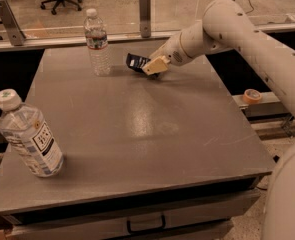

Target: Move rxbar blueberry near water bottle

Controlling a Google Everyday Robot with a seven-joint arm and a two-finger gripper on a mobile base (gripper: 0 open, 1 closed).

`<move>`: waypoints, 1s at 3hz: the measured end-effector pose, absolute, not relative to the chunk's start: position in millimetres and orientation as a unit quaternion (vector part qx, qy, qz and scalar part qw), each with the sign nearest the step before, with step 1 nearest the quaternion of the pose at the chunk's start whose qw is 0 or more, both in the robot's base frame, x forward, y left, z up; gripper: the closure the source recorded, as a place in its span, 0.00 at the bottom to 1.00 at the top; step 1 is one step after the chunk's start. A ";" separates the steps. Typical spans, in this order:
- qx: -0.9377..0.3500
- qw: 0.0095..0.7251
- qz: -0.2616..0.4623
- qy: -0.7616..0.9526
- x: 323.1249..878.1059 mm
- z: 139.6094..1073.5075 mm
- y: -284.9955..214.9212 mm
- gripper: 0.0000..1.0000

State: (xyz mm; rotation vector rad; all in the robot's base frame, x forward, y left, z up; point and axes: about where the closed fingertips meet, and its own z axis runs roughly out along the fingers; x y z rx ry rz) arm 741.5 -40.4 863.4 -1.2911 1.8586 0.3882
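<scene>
Dark rxbar blueberry pinched in gripper, over table, near water bottle.

— What's on your table?
— Two bottles, well apart. The slim water bottle stands upright near the far edge, and a wider bottle sits at the near left. My tool hangs over the far side, clamped on the rxbar blueberry.

Surface carries a wide labelled bottle at its near corner, well apart from the hand at the far side. Tape roll on side ledge.
</scene>
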 end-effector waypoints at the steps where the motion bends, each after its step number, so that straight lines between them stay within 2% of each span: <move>1: -0.494 0.414 0.165 0.746 758.9 858.5 -21.8 0.82; 3: -0.484 0.406 0.184 0.753 761.8 847.9 0.8 0.36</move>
